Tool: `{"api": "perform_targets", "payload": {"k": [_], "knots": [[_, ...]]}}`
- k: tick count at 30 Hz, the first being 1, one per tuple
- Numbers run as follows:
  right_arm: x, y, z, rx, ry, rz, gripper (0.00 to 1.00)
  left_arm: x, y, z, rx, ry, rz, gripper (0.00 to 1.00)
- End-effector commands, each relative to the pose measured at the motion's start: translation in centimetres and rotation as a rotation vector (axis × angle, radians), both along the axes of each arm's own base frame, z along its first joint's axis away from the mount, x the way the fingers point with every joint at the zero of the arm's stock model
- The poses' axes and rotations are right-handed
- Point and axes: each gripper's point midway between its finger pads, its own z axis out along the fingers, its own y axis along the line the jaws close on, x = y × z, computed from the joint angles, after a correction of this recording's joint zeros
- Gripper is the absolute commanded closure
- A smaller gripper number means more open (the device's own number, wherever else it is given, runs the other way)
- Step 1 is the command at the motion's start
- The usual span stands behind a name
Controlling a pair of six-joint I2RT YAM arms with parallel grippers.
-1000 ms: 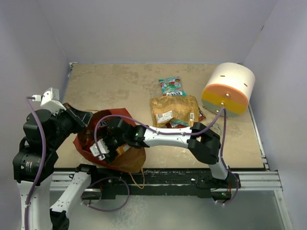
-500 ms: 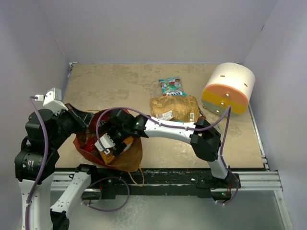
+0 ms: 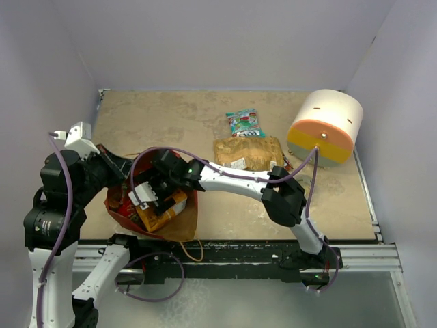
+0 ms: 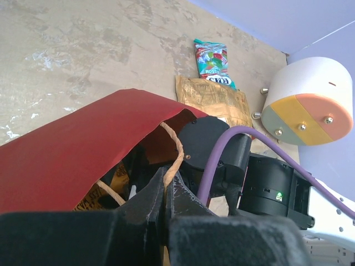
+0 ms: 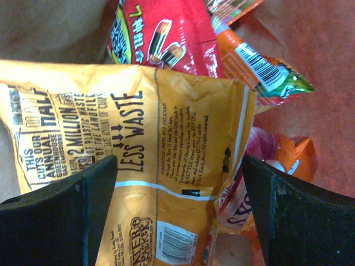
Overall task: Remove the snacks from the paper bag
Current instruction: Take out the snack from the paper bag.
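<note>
Grip comes first on the left: the left claw [image 4: 165, 187] is closed tight on the string handle [image 4: 177, 145] of the paper bag [image 4: 72, 149], pulling the red wall up and back. That looks meant to hold the mouth agape so the other arm has room to work. The bag itself sits at the near left of the surface [image 3: 164, 123], crumpled, with its brown inside showing. Reaching into that mouth from the right, the right claw [image 5: 178, 166] has its jaws spread wide, one on each side of a yellow packet [image 5: 166, 111] that lies flat across the top of the heap. It brackets the packet rather than pinching it, so I judge this the instant before a squeeze. Whether the pads already touch the foil cannot be told. Under and behind that packet lie more snacks, among them a red packet [image 5: 161, 39] and an orange packet [image 5: 255, 64] with a barcode, so the bag is far from emptied. Further right, outside the bag, a tan packet [image 3: 247, 156] and a teal packet [image 3: 244, 123] lie mid-surface near each other, apparently the drop spot. At the far right stands a white cylinder [image 3: 326, 126] with an orange-yellow band, apart from the work.
</note>
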Motion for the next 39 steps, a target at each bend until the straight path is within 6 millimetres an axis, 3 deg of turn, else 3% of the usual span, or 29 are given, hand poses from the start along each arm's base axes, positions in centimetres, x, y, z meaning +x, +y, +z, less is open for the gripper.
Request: {"api": "perform_targets", "payload": {"k": [1,5,11,16,20,29,39], "knots": [[0.0,2.1,2.8,0.125,0.076,-0.022,0.07,0.6,-0.2,1.8,0.008,-0.067,-0.021,1.0],[-0.4,3.4,3.3,0.179,0.145,-0.039,0.23,0.6,-0.3,1.9,0.004,-0.068,-0.022,1.0],[-0.4,3.6,4.1,0.213,0.168,-0.063,0.44,0.3,-0.1,1.8,0.006,-0.064,-0.013,1.0],[-0.4,3.4,4.9,0.224,0.179,-0.089,0.83,0.1,0.5,2.0,0.018,-0.066,0.022,1.0],[-0.7,2.6,6.1,0.249,0.182,-0.102,0.98,0.0,1.2,1.7,0.022,-0.05,0.065,1.0],[-2.4,-0.9,10.2,0.325,0.17,-0.155,1.0,-0.1,2.2,0.6,0.001,-0.012,0.148,1.0],[-1.7,-3.4,18.2,0.49,0.286,-0.355,1.0,0.6,2.4,-0.2,0.008,-0.005,0.162,1.0]]}}
